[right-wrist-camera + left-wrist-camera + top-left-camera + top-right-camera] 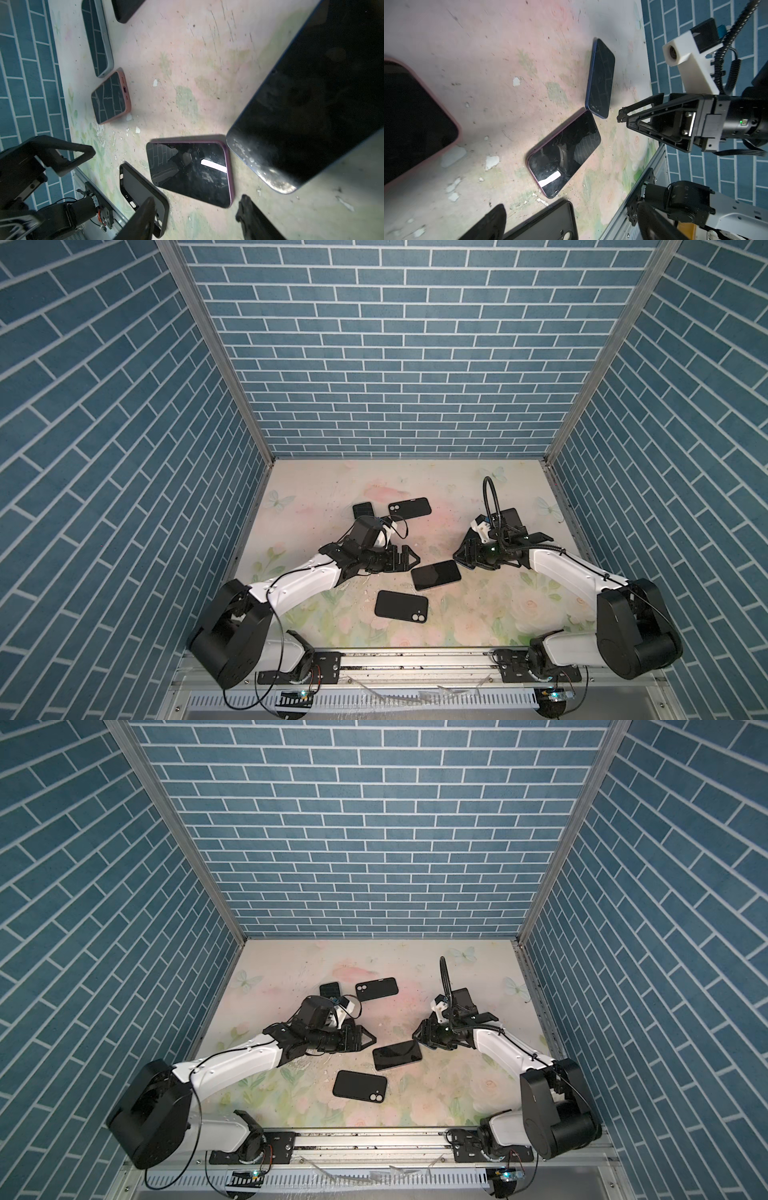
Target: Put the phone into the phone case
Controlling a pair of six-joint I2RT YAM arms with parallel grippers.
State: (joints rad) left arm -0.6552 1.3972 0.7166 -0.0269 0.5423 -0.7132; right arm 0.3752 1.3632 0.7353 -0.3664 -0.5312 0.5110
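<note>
Lying screen-up on the floral-print table, the purple-rimmed phone showed glossy, scuffed black glass and rounded corners; just beside it sat the matte black phone case with two round lens cut-outs. The left gripper and right gripper hovered empty, fingers spread.

Phone centre; phone case before it (slightly left); second case well behind.
</note>
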